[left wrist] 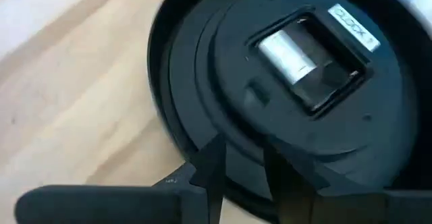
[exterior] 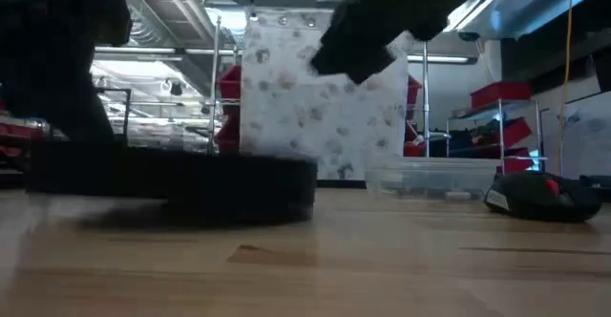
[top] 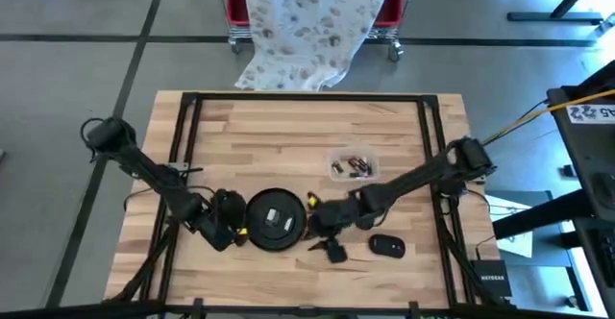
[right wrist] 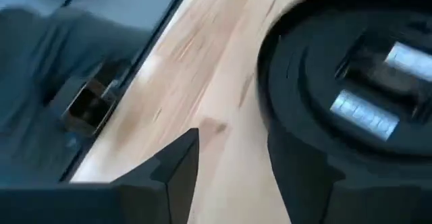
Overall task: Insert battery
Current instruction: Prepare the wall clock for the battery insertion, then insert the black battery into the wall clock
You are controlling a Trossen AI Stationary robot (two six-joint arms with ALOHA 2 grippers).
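Note:
A round black clock (top: 274, 220) lies back-up on the wooden table. Its open battery compartment (left wrist: 307, 59) has a silver battery (left wrist: 287, 52) lying in it. My left gripper (top: 233, 228) is at the clock's left edge, its fingers nearly together over the rim. My right gripper (top: 322, 218) stands open just off the clock's right edge with nothing between its fingers (right wrist: 175, 163). In the right wrist view one finger stands in front of the clock's rim (right wrist: 283, 82); whether it touches cannot be told. My left gripper is shut on the clock's left rim (left wrist: 243, 153), which shows in the narrow gap between the two fingers (left wrist: 209, 166). The fingers slant down from the table's left side. The clock is tilted, its left side held up off the table.
A clear box of batteries (top: 353, 165) sits behind the clock on the right. A black mouse (top: 387, 246) and a small black piece (top: 334, 253) lie near the front right, and a small yellow thing (top: 312, 201) is by the right gripper. Black rails (top: 183, 136) run along the table's sides.

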